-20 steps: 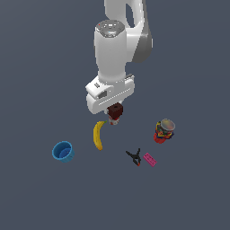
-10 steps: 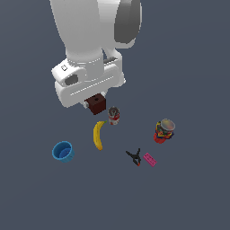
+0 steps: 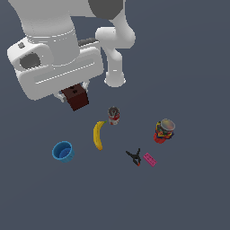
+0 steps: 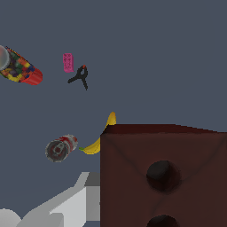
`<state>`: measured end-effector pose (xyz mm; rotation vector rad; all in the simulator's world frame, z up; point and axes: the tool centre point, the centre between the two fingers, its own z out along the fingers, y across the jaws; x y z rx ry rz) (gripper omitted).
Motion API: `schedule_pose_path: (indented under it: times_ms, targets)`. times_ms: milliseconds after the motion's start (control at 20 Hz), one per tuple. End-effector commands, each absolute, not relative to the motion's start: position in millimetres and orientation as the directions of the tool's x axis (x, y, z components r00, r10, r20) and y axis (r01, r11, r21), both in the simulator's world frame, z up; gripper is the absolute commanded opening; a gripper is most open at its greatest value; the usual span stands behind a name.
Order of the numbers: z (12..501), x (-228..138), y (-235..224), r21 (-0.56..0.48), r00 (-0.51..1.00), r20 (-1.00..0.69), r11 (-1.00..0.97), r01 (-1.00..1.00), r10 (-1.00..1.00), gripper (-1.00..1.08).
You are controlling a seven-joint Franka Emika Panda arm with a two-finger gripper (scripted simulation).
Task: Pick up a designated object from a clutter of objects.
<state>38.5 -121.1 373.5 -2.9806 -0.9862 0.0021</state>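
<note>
Reddish-brown block (image 3: pixel 76 98) (dark holes), yellow banana (image 3: pixel 98 135)

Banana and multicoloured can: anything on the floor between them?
Yes. In the exterior view the small red-labelled can stands between the banana and the multicoloured can, nearer the banana, touching neither.

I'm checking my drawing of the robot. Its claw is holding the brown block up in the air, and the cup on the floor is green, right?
Nearly. The claw does hold the brown block up, but the cup is blue, not green. The exterior view shows it, beside the banana.
</note>
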Motion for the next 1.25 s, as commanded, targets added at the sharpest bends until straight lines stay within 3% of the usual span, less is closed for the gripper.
schedule_pose_path:
  times_ms: [0,550,1200]
  targets:
    - [388,46,-132,-0.001,0.802,0.0,-0.802,0.597,0.597,-1.0]
    - [429,70,-164,0.0,0.802,0.0,-0.802,0.597,0.597,-1.0]
    - [443,79,-175,0.0,0.802,0.0,-0.802,0.597,0.597,-1.0]
